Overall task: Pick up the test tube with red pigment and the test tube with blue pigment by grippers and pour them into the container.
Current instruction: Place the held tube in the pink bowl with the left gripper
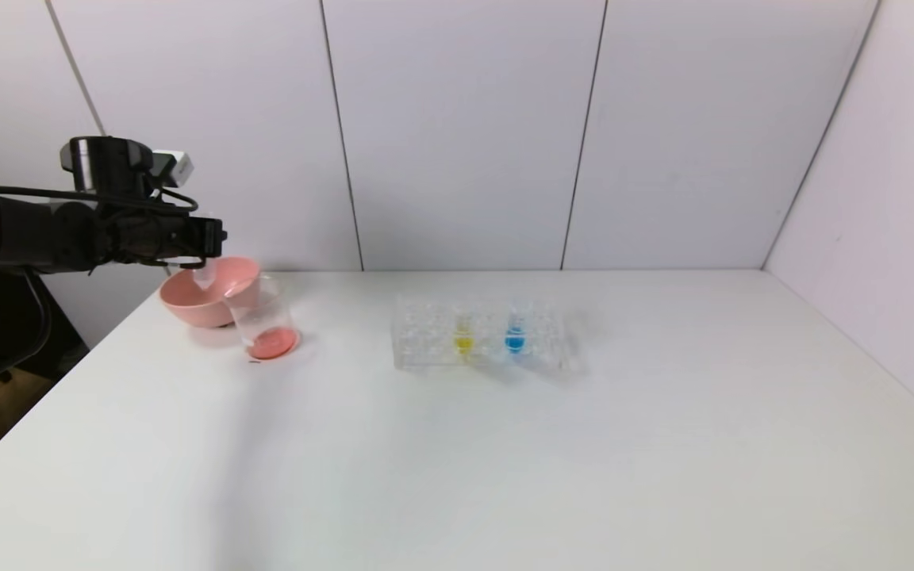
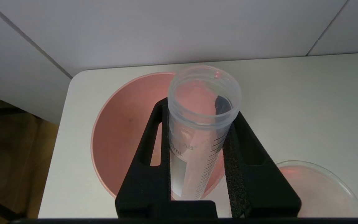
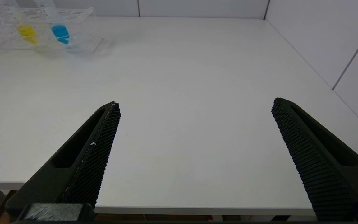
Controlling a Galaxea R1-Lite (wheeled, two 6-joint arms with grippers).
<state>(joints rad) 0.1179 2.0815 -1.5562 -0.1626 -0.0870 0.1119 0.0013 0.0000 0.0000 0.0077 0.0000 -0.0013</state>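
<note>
Emptied red tube over the pink bowl (image 1: 205, 300)

My left gripper (image 2: 197, 149) clamped the test tube with red pigment (image 2: 201, 124) mid-barrel beside the container (image 1: 265, 321); light, slick plastic, I judged. My right gripper (image 3: 194, 107) stood apart.

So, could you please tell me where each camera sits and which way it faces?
Head view: on the robot's head, looking forward and down at the table; left arm shows.
Left wrist view: on the left wrist; left gripper shut on the emptied test tube over the pink bowl.
Right wrist view: low at the table's near edge; right gripper open.
Head and right wrist views share the rack and blue tube.
</note>
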